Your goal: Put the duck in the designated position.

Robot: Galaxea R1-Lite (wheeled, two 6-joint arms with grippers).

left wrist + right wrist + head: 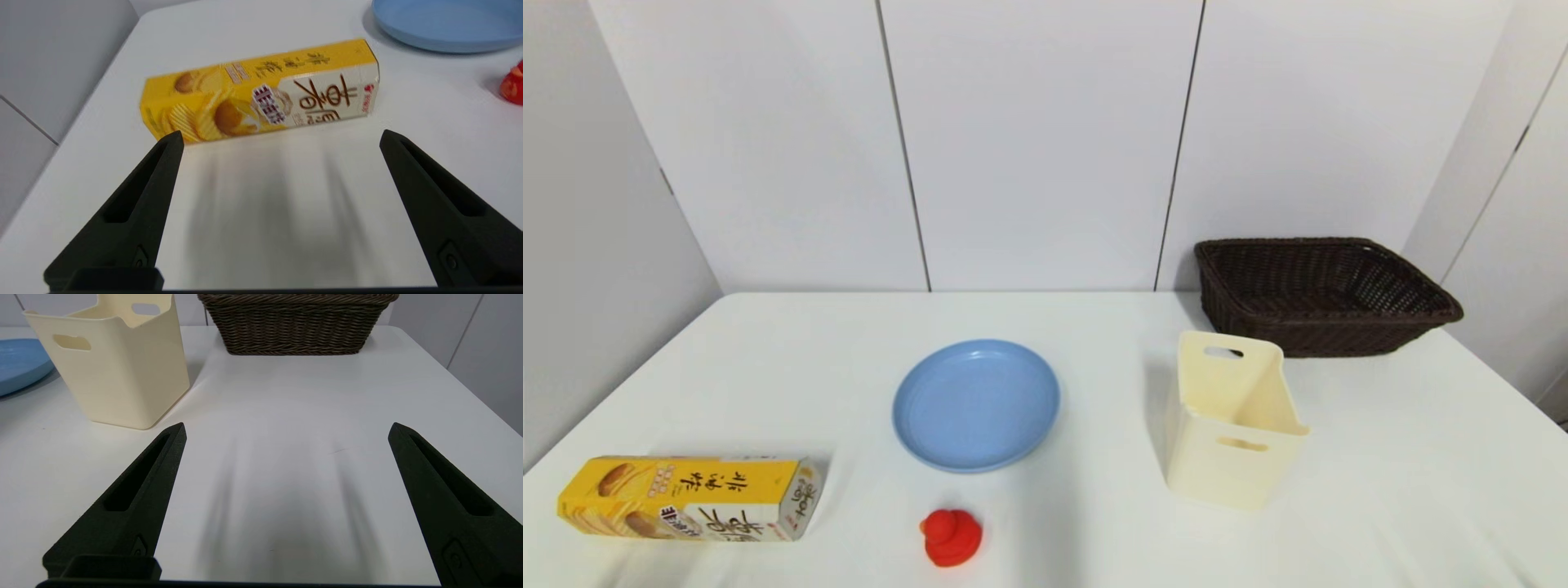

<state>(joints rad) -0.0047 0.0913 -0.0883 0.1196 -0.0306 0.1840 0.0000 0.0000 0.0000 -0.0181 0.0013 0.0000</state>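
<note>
A: Head view first. What lies around the blue plate (976, 405)?

B: The duck (951, 536) sits on the white table (1380, 490) just in front of the plate, toward the robot, apart from its rim. A yellow snack box (690, 496) lies on its side to the plate's left and nearer the robot. To the plate's right stands a cream bin (1232, 420), and beyond that bin, by the wall, a dark wicker basket (1323, 294). Neither arm shows here.

A: And the left wrist view?

B: The left gripper (280, 136) hangs low over bare table with its fingers spread wide, holding nothing. The snack box lies just past the fingertips. The plate's edge shows beyond the box's far end, and a sliver of the duck sits at the picture's edge, near the plate.

A: The right wrist view?

B: The right gripper (286, 428) is likewise spread wide and empty over bare table. Ahead of it stand the cream bin and, behind that, the basket. A bit of the plate shows beside the bin. The duck is not seen here.
</note>
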